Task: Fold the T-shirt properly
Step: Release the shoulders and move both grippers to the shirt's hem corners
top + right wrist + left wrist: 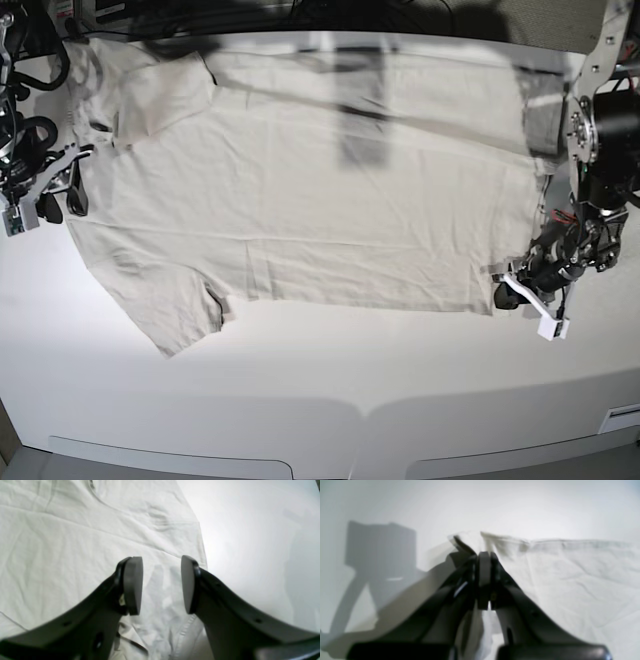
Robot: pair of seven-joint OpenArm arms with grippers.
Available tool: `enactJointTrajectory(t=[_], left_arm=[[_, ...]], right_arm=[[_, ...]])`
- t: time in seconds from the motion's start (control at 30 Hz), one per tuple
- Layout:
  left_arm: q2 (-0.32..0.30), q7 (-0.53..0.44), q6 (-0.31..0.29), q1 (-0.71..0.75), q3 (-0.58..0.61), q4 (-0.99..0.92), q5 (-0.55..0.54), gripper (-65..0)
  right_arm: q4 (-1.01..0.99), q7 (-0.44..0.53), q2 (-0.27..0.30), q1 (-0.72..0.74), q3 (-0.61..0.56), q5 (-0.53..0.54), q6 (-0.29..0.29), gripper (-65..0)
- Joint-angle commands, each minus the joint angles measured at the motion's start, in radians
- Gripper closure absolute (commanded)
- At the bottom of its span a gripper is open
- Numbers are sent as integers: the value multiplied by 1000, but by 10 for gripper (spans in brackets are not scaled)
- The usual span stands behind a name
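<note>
Pale T-shirt (300, 200) lies flat on white table (320, 380). Left gripper (483, 555) fingers pinched shut on hem corner nr table's right edge; right gripper (162, 583) fingers partly open, empty, over shirt's shoulder end. Best: right should pinch fabric before both lift evenly.

Smooth white tabletop (320, 400) with a matte finish, filling nearly the whole base view. Rounded front edge with two shallow curved cutouts meeting at a point in the middle. Brightest along the near part, dimmer toward the back, crossed there by soft grey shadows (362, 110). Beyond the far edge, a dark strip with tangled black cables (250, 12). At the lower left corner, a sliver of grey floor (15, 462).
</note>
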Motion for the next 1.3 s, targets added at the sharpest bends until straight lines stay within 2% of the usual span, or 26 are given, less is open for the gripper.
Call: enactJointTrajectory(t=[0.0,0.1,0.17,0.23,0.3,0.53,0.63,0.8,0.93,1.07,1.2,1.27], left_arm=[[-7,-8,-7,-27,-2,11,-10,0],[0,-8,-7,-27,-2,11,-10,0],[11,-5,-7,-23,-2,11,-9,0],[24,0,-7,-19,-2,11,-9,0],[27,-2,-7,-16,-2,10,-10,0],[37,-12,-7,-11,-2,11,-10,0],[39,-13,-7,-11,-2,10,-10,0],[38,-39,-7,-11,-2,11,-6,0],[39,-73,-7,-11,-2,11,-6,0],[44,-79,-7,-11,-2,11,-6,0],[45,-77,-7,-11,-2,11,-4,0],[46,-76,-7,-11,-2,11,5,0]], right_arm=[[14,-12,22,31,11,10,-5,-255],[-12,-123,23,144,11,14,-12,-255],[-54,-181,35,223,11,95,-12,-255],[-121,-214,40,291,8,140,-11,-255],[-197,-228,51,348,-8,140,-11,-255],[-509,-300,143,570,-220,187,-11,-255],[-624,-330,147,703,-310,180,4,-255],[-850,-295,135,911,-467,189,8,-255],[-1020,-295,98,1054,-583,155,22,-255],[-1152,-273,39,1150,-657,34,21,-255],[-1263,-145,-12,1179,-670,-111,20,-255],[-1300,-59,-27,1179,-670,-197,-3,-255]])
